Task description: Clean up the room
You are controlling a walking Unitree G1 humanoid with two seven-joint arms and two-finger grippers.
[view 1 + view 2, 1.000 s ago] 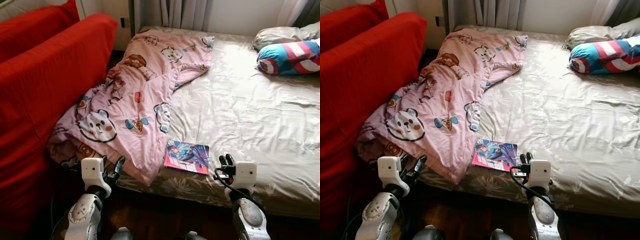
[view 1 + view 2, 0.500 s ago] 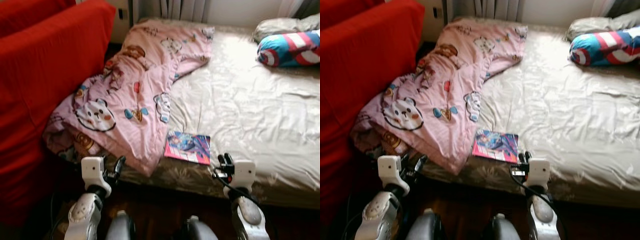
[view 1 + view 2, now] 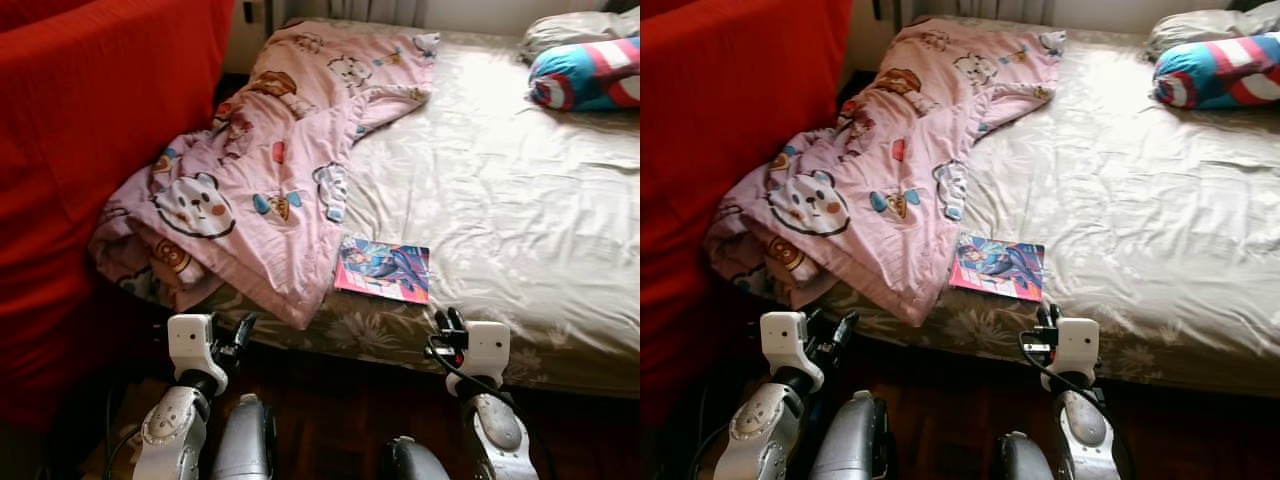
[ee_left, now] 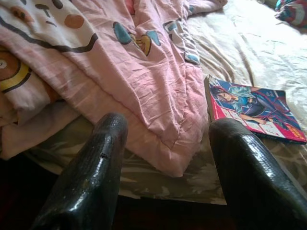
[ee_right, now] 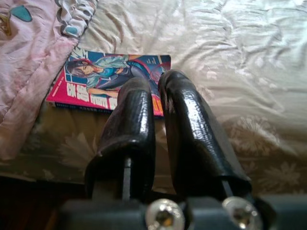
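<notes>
A pink cartoon-print blanket point(image 3: 270, 170) lies crumpled over the left side of the bed point(image 3: 520, 200), its corner hanging off the near edge. Beside it, close to the bed's front edge, lies a colourful comic book point(image 3: 383, 269). My left gripper point(image 3: 243, 329) is open and held low in front of the blanket's hanging corner point(image 4: 168, 143). My right gripper point(image 3: 448, 320) is shut with nothing in it, just short of the bed's edge, and the comic book point(image 5: 110, 81) lies beyond its fingertips.
A red sofa point(image 3: 90, 130) stands close on the left, with a narrow dark gap between it and the bed. A striped blue, red and white pillow point(image 3: 588, 73) and a grey pillow point(image 3: 570, 25) rest at the far right. Dark wooden floor point(image 3: 340, 420) lies below my arms.
The whole picture has shifted up, so the camera has tilted further down. Both grippers keep their pose relative to my body.
</notes>
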